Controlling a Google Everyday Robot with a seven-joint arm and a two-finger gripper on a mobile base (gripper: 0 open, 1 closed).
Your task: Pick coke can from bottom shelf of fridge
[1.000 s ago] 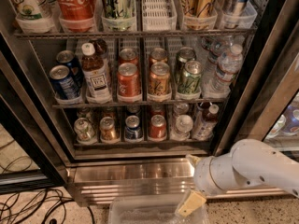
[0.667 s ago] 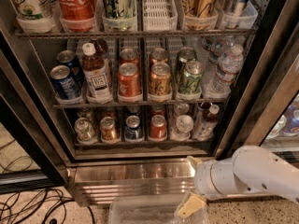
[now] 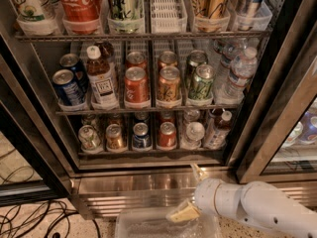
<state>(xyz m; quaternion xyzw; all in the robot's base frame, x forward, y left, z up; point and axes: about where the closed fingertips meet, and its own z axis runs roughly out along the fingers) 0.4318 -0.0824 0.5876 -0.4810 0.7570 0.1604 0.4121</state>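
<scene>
The coke can, small and red with a silver top, stands on the bottom shelf of the fridge, fourth lane from the left. A blue can is on its left and a clear silver-topped container on its right. My gripper is on the white arm at the lower right, below the shelf and in front of the ribbed steel base. Its fingers stand apart, one tan fingertip pointing up and the other low left. It holds nothing and is well below and right of the can.
The bottom shelf also holds a silver can, an orange-gold can and a small bottle. The middle rack holds cans and bottles. A clear plastic bin lies on the floor under the gripper. Cables lie at left. The open glass door stands at left.
The arm and gripper have shifted a little to the left and slightly down, staying in front of the fridge base. The cans have not moved.
</scene>
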